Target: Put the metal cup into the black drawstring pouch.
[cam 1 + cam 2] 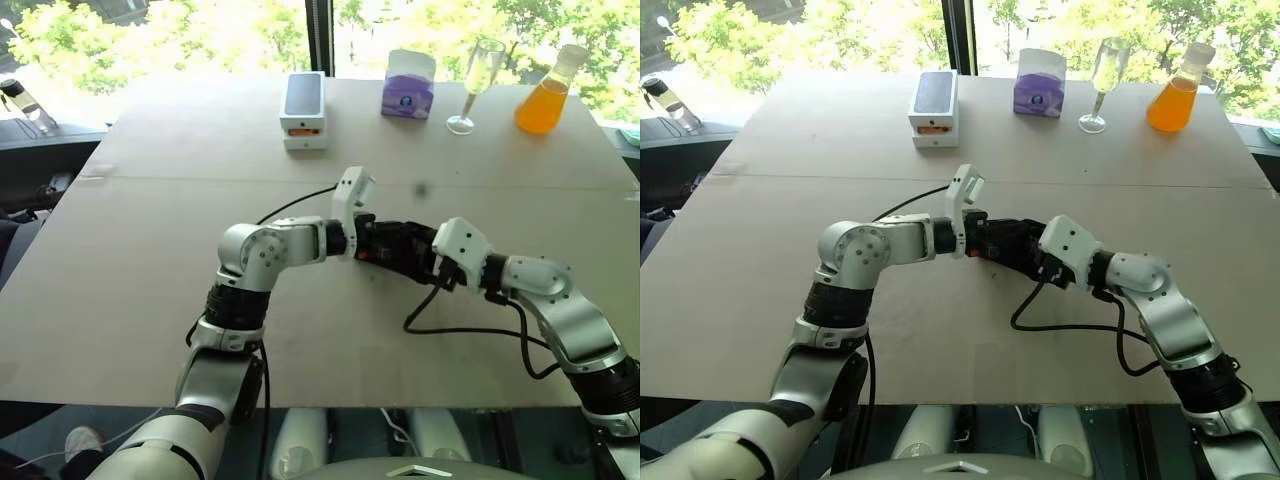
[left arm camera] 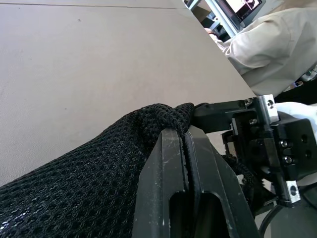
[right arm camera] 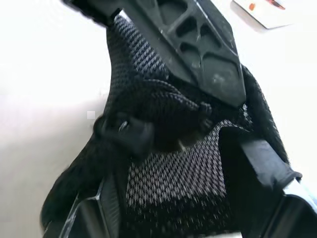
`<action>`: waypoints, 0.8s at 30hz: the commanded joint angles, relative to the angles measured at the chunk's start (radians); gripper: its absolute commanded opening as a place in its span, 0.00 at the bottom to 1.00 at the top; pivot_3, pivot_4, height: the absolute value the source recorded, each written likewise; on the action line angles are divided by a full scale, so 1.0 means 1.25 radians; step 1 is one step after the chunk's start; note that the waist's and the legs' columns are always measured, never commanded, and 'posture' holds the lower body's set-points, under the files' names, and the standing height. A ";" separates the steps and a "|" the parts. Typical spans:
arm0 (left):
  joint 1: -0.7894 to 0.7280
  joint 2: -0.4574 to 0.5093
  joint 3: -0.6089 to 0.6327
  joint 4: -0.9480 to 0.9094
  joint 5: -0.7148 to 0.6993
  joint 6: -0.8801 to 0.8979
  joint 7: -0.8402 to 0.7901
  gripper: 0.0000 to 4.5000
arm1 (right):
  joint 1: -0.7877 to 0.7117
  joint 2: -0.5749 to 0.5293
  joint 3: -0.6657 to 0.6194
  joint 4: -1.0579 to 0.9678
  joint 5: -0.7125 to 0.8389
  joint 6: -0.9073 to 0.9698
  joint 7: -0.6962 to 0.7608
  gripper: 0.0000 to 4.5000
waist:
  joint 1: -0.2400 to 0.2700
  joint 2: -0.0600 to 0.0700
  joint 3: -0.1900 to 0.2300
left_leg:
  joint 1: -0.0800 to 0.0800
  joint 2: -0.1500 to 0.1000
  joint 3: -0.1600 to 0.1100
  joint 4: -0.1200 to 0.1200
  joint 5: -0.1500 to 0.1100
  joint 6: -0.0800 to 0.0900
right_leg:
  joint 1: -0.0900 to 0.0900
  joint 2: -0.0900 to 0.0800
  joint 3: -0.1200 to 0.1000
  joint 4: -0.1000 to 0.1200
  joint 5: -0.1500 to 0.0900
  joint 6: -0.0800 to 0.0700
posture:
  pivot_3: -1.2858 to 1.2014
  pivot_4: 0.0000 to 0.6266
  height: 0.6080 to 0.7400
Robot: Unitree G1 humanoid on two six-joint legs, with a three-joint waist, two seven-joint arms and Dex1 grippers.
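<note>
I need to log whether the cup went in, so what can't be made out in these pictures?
- Metal cup: cannot be made out; whether it sits inside the black drawstring pouch cannot be told, the mesh hides the inside.
- Pouch mouth and cord: in the head views, covered by the left hand and right hand.
- Pouch mouth in the right wrist view: blurred, with the left hand's fingers across it.
- Person: cut off by the left wrist view's edge.

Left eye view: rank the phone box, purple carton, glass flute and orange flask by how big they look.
Largest to smallest:
1. phone box
2. purple carton
3. orange flask, close to the carton, so unsure
4. glass flute, tallest but thinnest
</note>
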 commanded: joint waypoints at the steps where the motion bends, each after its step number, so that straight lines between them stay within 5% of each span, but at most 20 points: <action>1: -0.008 0.000 0.011 -0.017 0.035 -0.040 -0.001 0.00 | -0.001 0.011 -0.006 0.005 -0.006 -0.007 -0.018 0.37 | 0.000 0.000 0.000 | 0.000 0.000 0.000 0.000 0.000 0.000 | 0.000 0.000 0.000 0.000 0.000 0.000 | 0.52 0.24 0.98; 4: -0.010 -0.003 0.006 -0.021 0.049 -0.044 -0.010 0.00 | -0.004 0.020 -0.001 -0.003 -0.026 -0.023 -0.037 0.10 | 0.000 0.000 0.000 | 0.000 0.000 0.000 0.000 0.000 0.000 | 0.000 0.000 0.000 0.000 0.000 0.000 | 0.52 0.24 0.98; 11: -0.008 -0.012 -0.002 -0.043 0.078 -0.063 -0.018 0.00 | 0.055 -0.050 -0.173 -0.114 0.061 0.139 -0.052 0.10 | 0.005 0.000 0.000 | -0.001 0.000 -0.001 0.000 0.000 0.000 | 0.000 0.000 -0.001 -0.001 0.000 0.000 | 0.52 0.24 0.98; 16: 0.006 -0.014 -0.029 -0.078 0.106 -0.115 -0.041 0.00 | 0.120 -0.016 -0.299 -0.230 0.231 0.392 -0.092 0.59 | 0.002 0.000 0.000 | -0.001 0.001 -0.001 0.000 0.000 0.000 | 0.000 0.000 -0.001 0.000 0.000 0.000 | 0.52 0.24 0.98; 24: 0.026 0.014 -0.093 -0.097 0.176 -0.186 -0.098 0.00 | 0.023 0.187 -0.368 -0.298 0.463 0.697 -0.260 0.59 | 0.000 0.001 0.000 | 0.000 0.000 -0.001 0.000 -0.002 0.003 | 0.000 0.000 0.000 0.001 0.000 0.000 | 0.52 0.24 0.98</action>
